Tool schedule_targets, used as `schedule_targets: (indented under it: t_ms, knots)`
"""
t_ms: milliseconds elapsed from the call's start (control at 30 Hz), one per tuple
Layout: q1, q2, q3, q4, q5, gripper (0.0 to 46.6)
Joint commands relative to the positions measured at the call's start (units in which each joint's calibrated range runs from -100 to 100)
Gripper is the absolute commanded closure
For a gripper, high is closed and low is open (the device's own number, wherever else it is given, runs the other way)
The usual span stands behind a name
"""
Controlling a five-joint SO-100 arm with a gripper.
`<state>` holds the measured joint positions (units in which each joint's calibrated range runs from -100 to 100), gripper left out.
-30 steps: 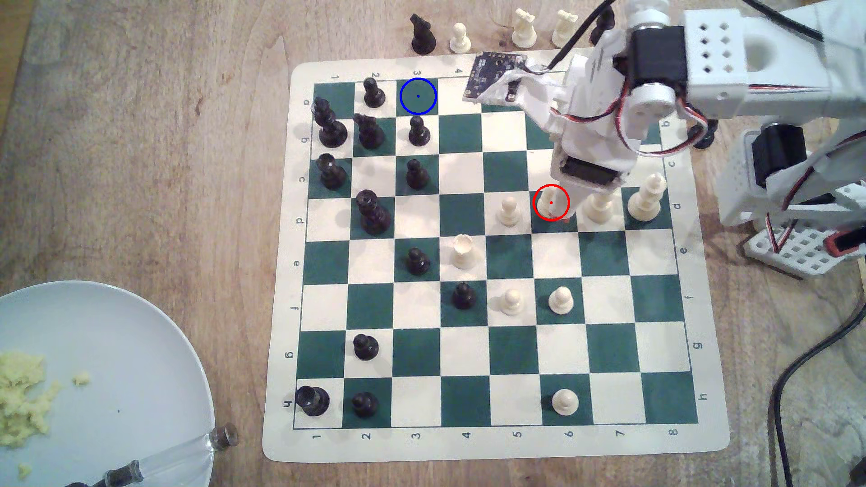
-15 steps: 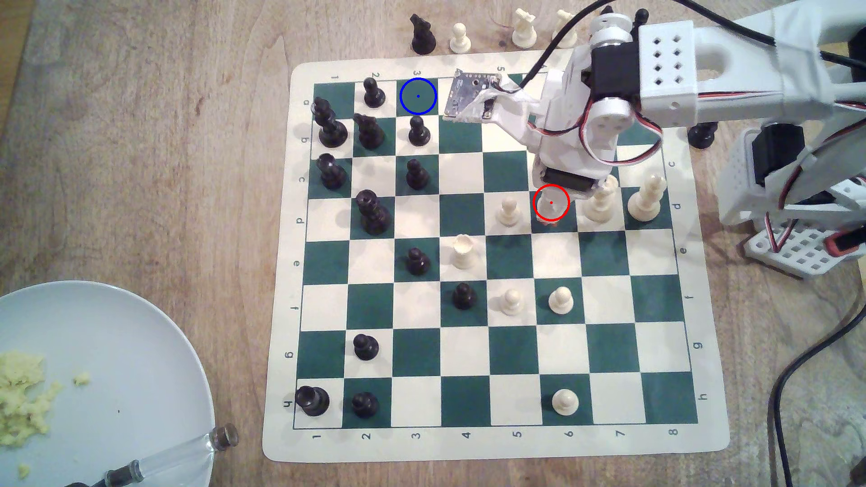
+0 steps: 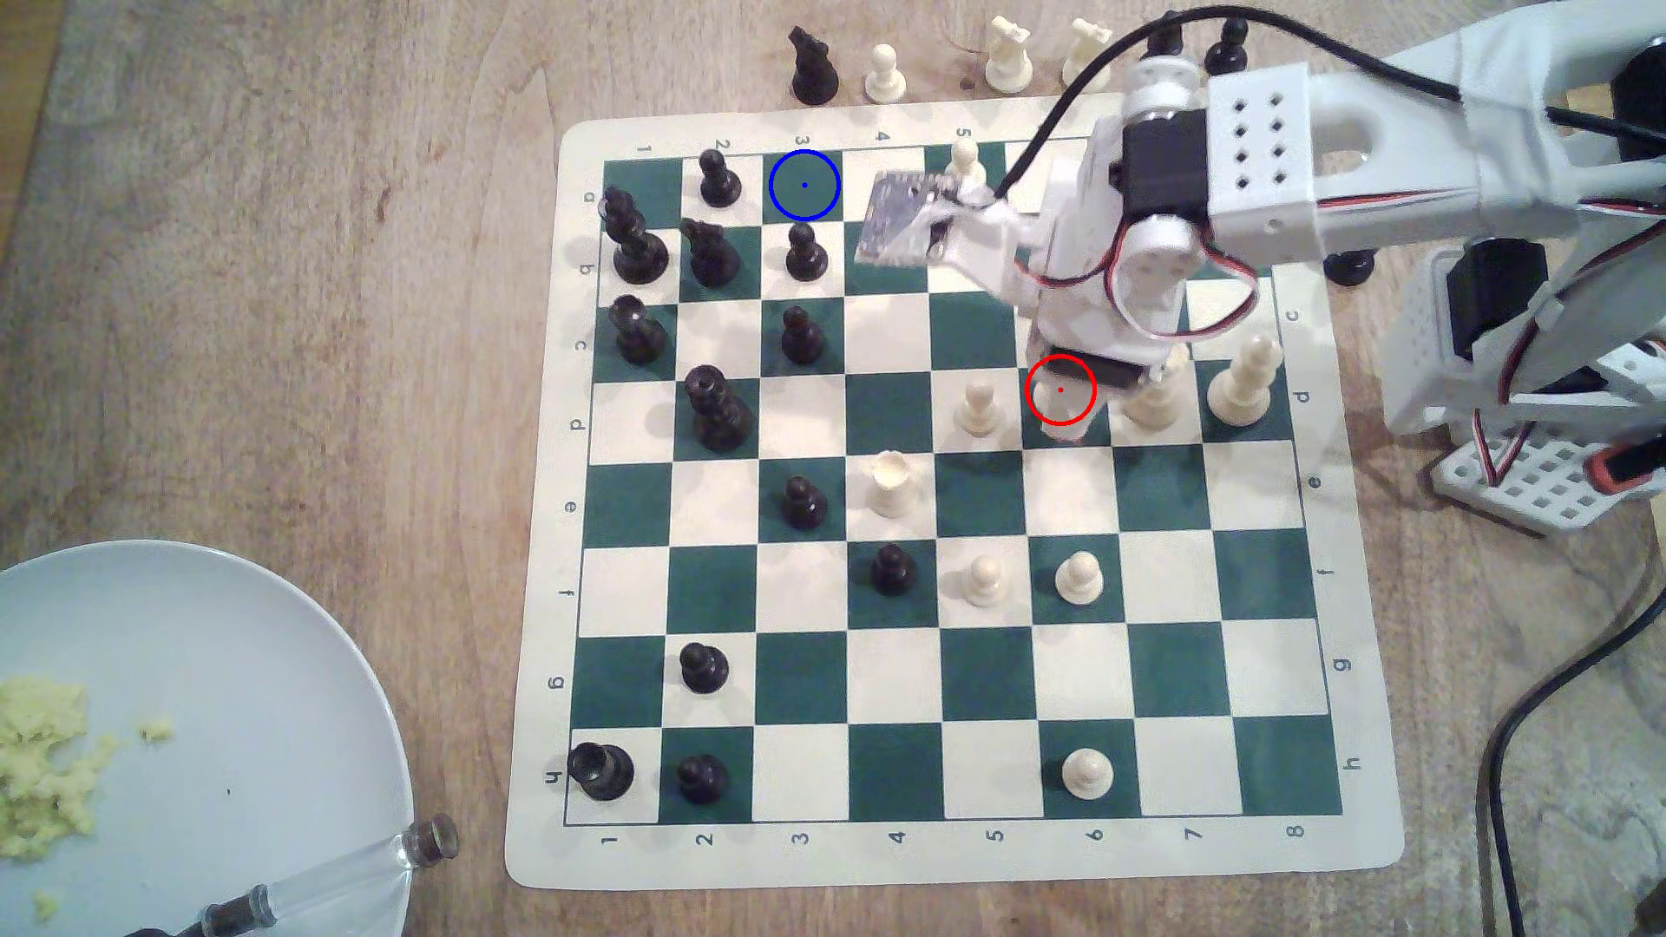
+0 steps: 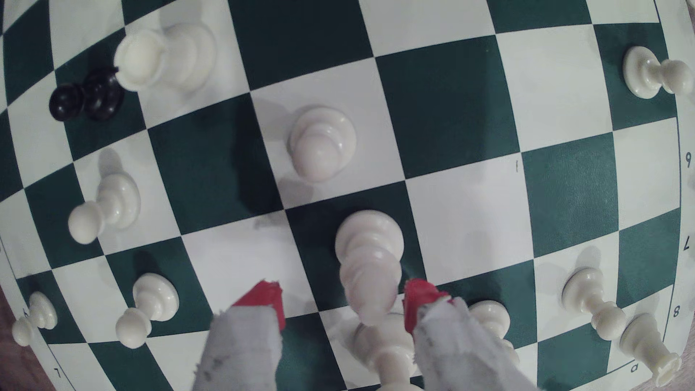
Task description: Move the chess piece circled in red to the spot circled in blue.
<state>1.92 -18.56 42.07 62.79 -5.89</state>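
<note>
Chess piece: the cream-white chess piece (image 4: 370, 263) is seen standing upright on a dark green square, the one ringed in red in the exterior view (image 3: 1050, 396), toward the exterior view's right of the board.
Gripper: the gripper (image 4: 344, 304) is held open, its two red-tipped fingers (image 4: 263, 300) set on either side of the piece's domed top; one tip appears close to the piece or just touching it, the other is plainly apart, and nothing is gripped yet.
Key relation: the piece lies between the jaws, nearer one finger than the other; its long axis is upright, roughly in line with the descending wrist, so a closing of the jaws across the upper body is what the coming move is judged to turn on.
Neighbours: a taller white piece (image 3: 1149, 405) stands just beside it on the exterior view's right, and a white pawn (image 3: 978, 407) on the left.
Spot: the spot (image 3: 804, 185), ringed in blue, lies well apart, far and to the exterior view's left, and is unoccupied.
Risk: the close neighbour could be knocked.
</note>
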Motion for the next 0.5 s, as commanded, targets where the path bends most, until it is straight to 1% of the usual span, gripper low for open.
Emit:
schedule_targets:
  t_ms: [0, 100, 267, 367, 467]
  knots:
    - [0.1, -0.2, 0.3, -1.2, 0.0, 29.8]
    - [0.1, -0.2, 0.8, -1.6, 0.0, 29.8]
    - [0.1, -0.3, 0.9, -2.0, 0.0, 31.5]
    - [0.1, -0.1, 0.9, -2.0, 0.2, 36.8]
    - [0.1, -0.4, 1.5, -2.5, 0.1, 38.5]
